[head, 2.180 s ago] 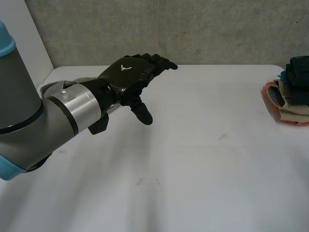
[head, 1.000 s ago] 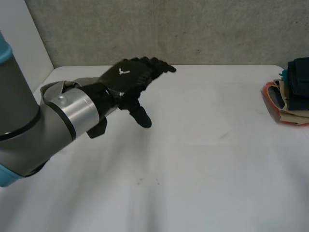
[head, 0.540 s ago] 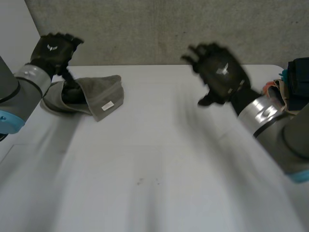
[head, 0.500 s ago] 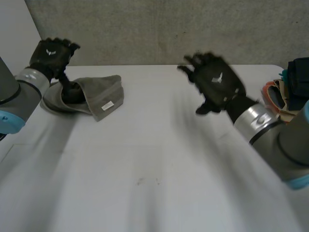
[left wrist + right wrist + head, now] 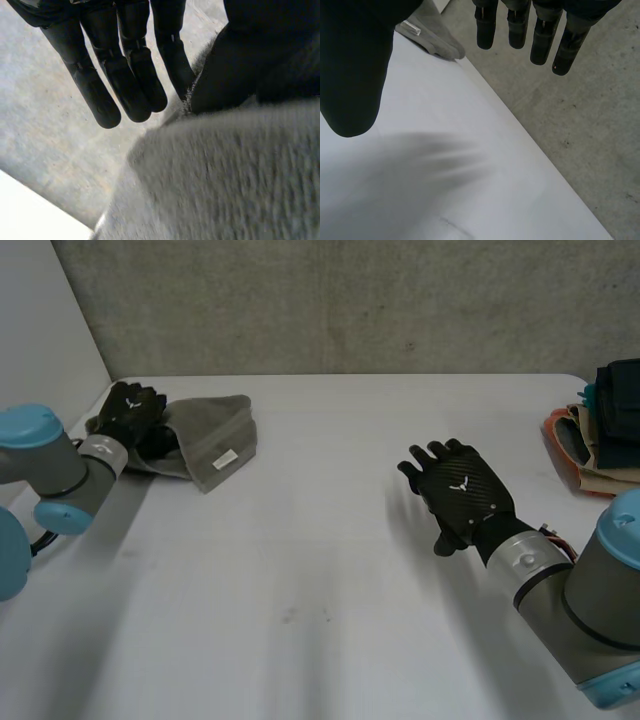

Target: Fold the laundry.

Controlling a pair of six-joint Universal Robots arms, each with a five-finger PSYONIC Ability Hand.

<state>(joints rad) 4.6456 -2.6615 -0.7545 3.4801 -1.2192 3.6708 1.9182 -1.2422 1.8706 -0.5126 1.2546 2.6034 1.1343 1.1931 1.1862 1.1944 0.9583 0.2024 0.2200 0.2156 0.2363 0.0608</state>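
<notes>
While the grey towel (image 5: 210, 435) lies bunched at the far left of the tabletop (image 5: 320, 570), the left hand (image 5: 130, 412) closes on its left end, and the right hand (image 5: 460, 490), released, hovers well apart.

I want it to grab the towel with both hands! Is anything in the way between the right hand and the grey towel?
Nothing visible is. Only bare white table lies between the right hand and the grey towel. The left hand is at the towel's other side.
</notes>
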